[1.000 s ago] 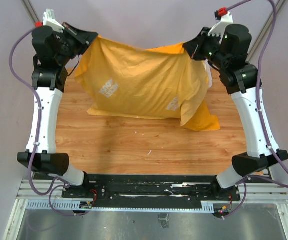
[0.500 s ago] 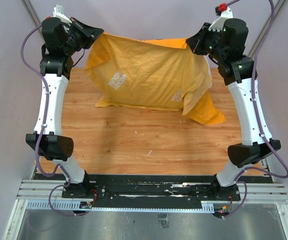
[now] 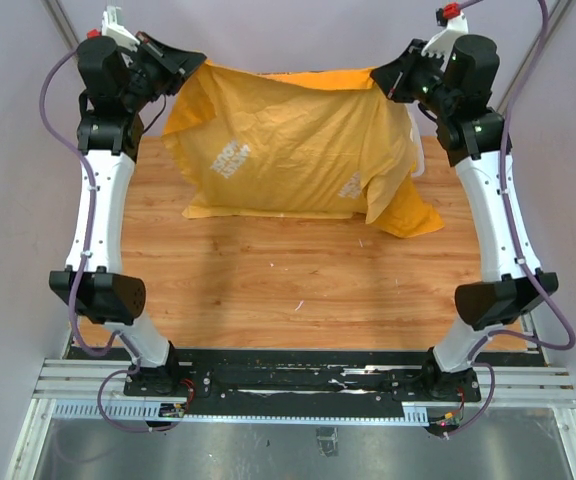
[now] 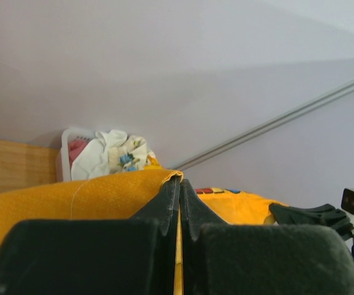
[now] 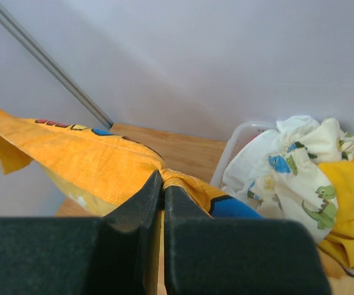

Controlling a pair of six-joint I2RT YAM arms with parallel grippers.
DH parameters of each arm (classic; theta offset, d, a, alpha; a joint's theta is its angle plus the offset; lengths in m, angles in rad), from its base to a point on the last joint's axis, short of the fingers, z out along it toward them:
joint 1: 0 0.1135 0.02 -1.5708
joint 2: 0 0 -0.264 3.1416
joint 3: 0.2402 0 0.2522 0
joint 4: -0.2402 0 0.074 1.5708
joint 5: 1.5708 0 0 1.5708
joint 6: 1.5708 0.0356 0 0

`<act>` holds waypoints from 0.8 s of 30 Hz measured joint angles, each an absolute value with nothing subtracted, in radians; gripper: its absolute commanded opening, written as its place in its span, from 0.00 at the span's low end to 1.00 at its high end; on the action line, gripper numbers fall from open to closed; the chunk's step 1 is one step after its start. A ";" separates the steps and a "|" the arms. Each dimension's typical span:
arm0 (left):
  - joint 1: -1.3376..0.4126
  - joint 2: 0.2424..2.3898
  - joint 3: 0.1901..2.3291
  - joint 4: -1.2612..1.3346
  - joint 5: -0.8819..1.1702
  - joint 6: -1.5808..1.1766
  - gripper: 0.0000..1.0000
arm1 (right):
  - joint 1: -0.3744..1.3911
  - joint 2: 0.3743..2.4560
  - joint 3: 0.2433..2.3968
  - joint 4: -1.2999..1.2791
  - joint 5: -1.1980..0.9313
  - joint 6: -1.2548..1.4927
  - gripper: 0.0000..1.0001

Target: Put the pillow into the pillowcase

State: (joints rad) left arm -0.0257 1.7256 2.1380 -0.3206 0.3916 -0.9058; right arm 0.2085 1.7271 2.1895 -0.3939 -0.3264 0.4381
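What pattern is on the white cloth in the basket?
Small green dinosaurs and blue shapes on the white cloth, clearest in the right wrist view.

Pillowcase: orange-yellow, wrinkled, with pale print patches on the side facing up. It hangs spread over the far half of the desk, top corners pinched by the left hand and right hand. The body bulges, the bottom edge looks to touch the desk, and the lower right corner trails out.
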 measured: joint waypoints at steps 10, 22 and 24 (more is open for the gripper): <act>-0.022 1.321 1.579 -0.216 0.435 -0.928 0.00 | 0.223 1.356 1.658 -0.268 -0.395 0.521 0.01; -0.041 0.870 1.156 -0.340 0.458 -0.934 0.00 | 0.400 0.946 1.239 -0.411 -0.407 0.591 0.01; -0.051 0.821 1.071 -0.365 0.460 -0.945 0.00 | 0.416 0.889 1.164 -0.472 -0.407 0.608 0.01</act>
State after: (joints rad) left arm -0.0513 0.8211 1.0706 -0.3649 0.4599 -0.9455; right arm 0.4160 0.8886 1.1641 -0.4717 -0.4068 0.6079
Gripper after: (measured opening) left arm 0.008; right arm 0.020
